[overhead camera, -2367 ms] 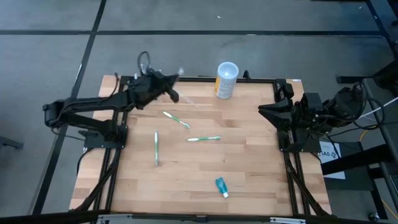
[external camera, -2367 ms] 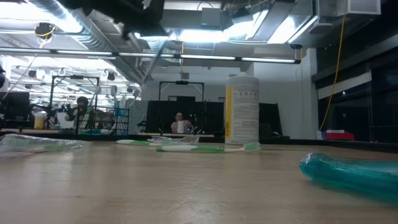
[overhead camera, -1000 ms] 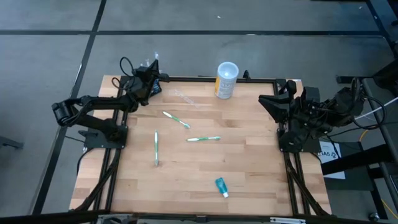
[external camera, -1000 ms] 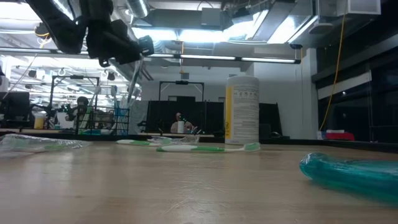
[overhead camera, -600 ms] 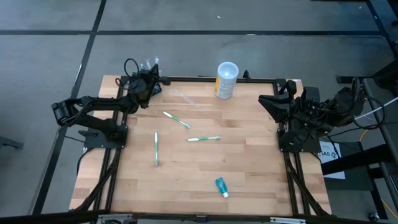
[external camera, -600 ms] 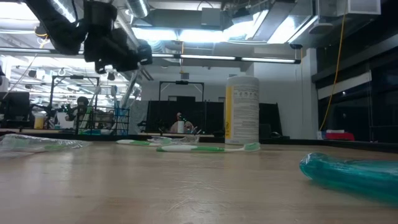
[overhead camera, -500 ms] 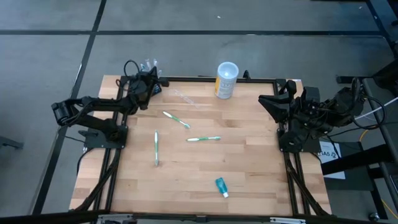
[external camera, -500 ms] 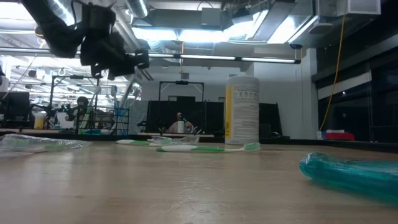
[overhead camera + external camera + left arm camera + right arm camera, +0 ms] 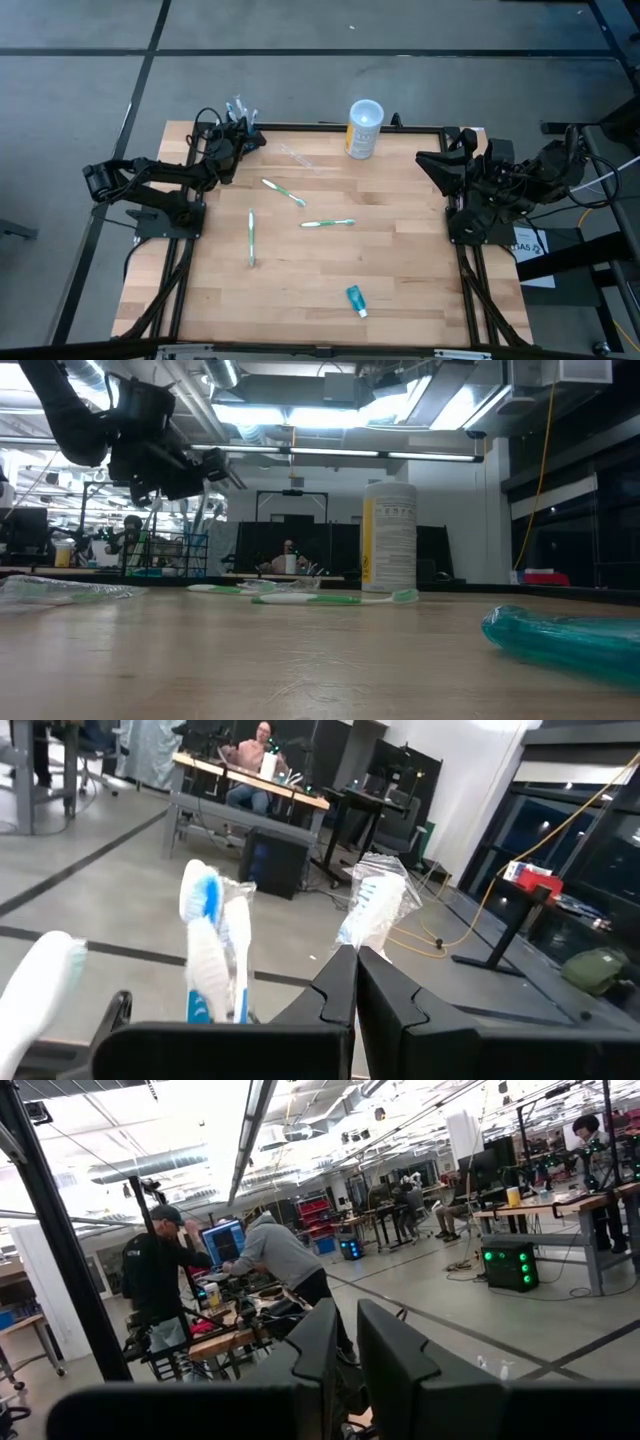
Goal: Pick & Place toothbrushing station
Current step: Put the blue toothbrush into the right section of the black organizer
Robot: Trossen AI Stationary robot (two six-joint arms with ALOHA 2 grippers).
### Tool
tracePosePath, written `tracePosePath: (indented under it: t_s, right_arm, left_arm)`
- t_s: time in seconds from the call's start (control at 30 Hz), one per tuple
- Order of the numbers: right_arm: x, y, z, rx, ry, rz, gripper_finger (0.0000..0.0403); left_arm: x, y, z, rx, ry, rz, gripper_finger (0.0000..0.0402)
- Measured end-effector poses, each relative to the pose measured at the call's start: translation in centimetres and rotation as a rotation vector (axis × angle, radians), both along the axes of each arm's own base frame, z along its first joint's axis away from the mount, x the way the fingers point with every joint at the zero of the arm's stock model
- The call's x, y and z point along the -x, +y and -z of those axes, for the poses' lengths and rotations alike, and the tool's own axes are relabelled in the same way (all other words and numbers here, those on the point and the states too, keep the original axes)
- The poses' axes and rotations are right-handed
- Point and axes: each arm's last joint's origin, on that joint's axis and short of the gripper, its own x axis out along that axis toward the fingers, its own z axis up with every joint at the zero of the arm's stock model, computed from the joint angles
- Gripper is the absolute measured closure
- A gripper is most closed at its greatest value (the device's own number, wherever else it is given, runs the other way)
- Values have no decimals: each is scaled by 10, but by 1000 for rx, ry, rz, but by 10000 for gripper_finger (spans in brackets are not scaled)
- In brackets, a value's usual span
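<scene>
My left gripper hangs above the table's far left corner; its fingers are closed together in the left wrist view. The black toothbrushing station cannot be made out against the dark gripper. Its plastic-wrapped toothbrush heads stand upright just beyond the fingers, with another to the side. Pale brush shafts show below the gripper in the low view. My right gripper waits at the table's right edge with a narrow gap between its fingers, and it is empty. My left gripper holds one wrapped toothbrush at the station. The gripper's own body hides the place of contact, so the part it holds cannot be told. The brush heads point up, beyond and beside the fingers.
A white-and-yellow cup stands at the far edge. Three green-and-white toothbrushes and a clear-wrapped one lie on the wooden table. A teal toothpaste tube lies near the front.
My left gripper has gone a little toward the table's left edge and slightly down, staying shut. Only the held toothbrush has gone with it; the others stay upright.
</scene>
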Motion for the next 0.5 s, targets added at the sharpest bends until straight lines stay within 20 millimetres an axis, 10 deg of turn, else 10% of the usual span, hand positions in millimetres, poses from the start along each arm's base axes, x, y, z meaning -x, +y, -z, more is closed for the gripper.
tracePosePath:
  t_s: [0.5]
  right_arm:
    - [0, 1, 0, -15, -11, -29, 353]
  left_arm:
    - [0, 0, 6, 37, 9, 10, 400]
